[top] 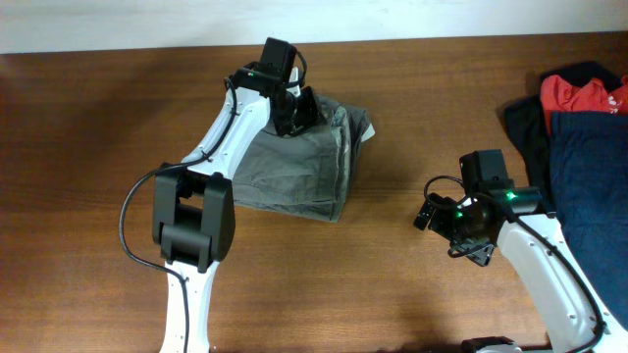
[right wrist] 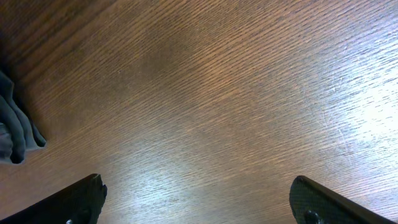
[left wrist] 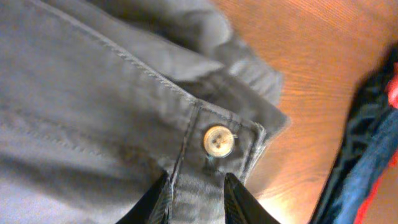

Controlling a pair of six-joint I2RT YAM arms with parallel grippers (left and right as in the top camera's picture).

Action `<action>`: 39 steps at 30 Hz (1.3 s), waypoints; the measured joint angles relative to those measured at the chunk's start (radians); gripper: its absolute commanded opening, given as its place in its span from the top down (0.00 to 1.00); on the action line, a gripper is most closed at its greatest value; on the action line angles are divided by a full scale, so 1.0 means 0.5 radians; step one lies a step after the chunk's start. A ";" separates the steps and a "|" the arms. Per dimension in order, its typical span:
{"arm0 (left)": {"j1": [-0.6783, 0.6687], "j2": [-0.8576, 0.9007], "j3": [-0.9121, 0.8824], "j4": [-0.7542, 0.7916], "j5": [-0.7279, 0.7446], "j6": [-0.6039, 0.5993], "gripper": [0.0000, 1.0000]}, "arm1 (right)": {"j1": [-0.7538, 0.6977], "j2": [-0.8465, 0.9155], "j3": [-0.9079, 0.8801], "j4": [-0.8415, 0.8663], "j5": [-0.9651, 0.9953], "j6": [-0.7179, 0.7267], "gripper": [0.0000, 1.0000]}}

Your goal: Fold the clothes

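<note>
Item: grey-olive woven cotton shorts (top: 285, 167) lay bunched near the far edge of the brown wooden desk (top: 98, 118), left of middle | left gripper (left wrist: 196, 193) narrow, pinching the waistband (left wrist: 198, 163) just beside a pale round button (left wrist: 218, 140) | right gripper (right wrist: 199, 196) spread wide, holding nothing, over bare wood toward the right edge

Brown wood-grain table (top: 98, 147); navy blue cloth garment (top: 589, 176) at table's right edge, red cloth garment (top: 579, 93) overlapping it, far-right corner.
</note>
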 measured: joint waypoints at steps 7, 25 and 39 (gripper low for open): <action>-0.016 0.000 0.000 0.208 0.068 0.053 0.72 | 0.000 0.000 0.000 -0.001 0.000 0.000 0.01; -0.182 -0.035 0.122 0.205 0.003 0.430 0.26 | 0.000 0.000 0.000 0.000 0.000 0.002 0.01; 0.036 -0.441 0.235 -0.654 -0.529 0.490 0.01 | 0.000 0.000 0.000 -0.001 0.000 0.001 0.01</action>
